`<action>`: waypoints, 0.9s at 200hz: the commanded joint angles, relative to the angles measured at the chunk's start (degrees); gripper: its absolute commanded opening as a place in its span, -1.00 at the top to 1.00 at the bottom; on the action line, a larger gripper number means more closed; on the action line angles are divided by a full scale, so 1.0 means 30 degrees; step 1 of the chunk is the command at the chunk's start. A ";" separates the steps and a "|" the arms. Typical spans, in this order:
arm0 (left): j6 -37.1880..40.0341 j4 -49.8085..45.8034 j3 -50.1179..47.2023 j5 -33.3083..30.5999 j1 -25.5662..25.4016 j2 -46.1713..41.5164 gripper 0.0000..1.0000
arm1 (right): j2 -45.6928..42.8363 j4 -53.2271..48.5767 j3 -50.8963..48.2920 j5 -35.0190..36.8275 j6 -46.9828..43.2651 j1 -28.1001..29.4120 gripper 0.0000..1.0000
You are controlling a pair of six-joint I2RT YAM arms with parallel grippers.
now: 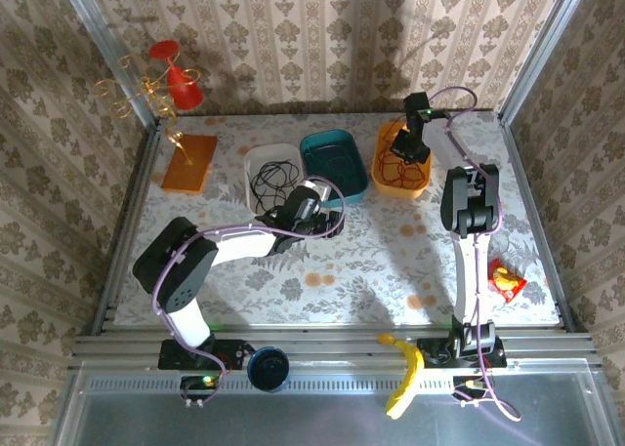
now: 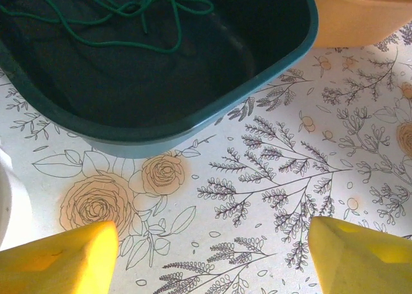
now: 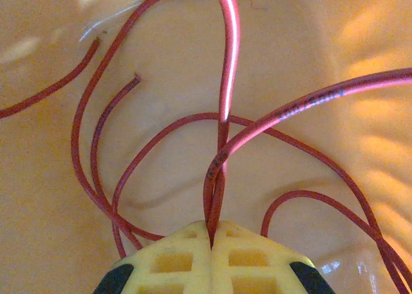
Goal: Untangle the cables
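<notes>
Three bins stand in a row on the far part of the table (image 1: pixel 391 261). From the table centre, the white bin (image 1: pixel 256 158) is at 11 o'clock, the teal bin (image 1: pixel 332 139) at 12 o'clock and the orange bin (image 1: pixel 376 173) at 1 o'clock.

The black cable (image 1: pixel 273 180) lies coiled in the white bin. The green cable (image 2: pixel 116 11) lies in loose loops in the teal bin. The red cable (image 3: pixel 225 82) lies in wide loops in the orange bin.

Left gripper (image 2: pixel 212 242): fingers wide apart, nothing between them. It sits above the bare tablecloth, just beside the teal bin's near wall. In the wrist view the bin is at 11 o'clock.

Right gripper (image 3: pixel 211 236): fingers together, clamped on a strand of the red cable. It is inside the orange bin. The strand leaves the seam between the pads toward 12 o'clock.

A banana (image 1: pixel 405 373) lies on the near rail at 5 o'clock.
</notes>
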 commanded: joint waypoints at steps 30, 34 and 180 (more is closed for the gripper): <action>-0.0011 -0.0043 0.0628 0.0272 0.0164 0.0230 -0.57 | -0.1525 0.1201 -0.1621 -0.1225 -0.0050 0.0091 0.54; 0.0008 -0.0074 0.0675 0.0252 0.0171 0.0201 -0.56 | -0.1844 0.1492 -0.1921 -0.1253 -0.0052 0.0092 0.49; 0.0184 -0.0156 0.0827 -0.0020 0.0261 -0.0195 -0.57 | -0.4753 0.2754 -0.6290 -0.2797 -0.2160 0.1070 0.31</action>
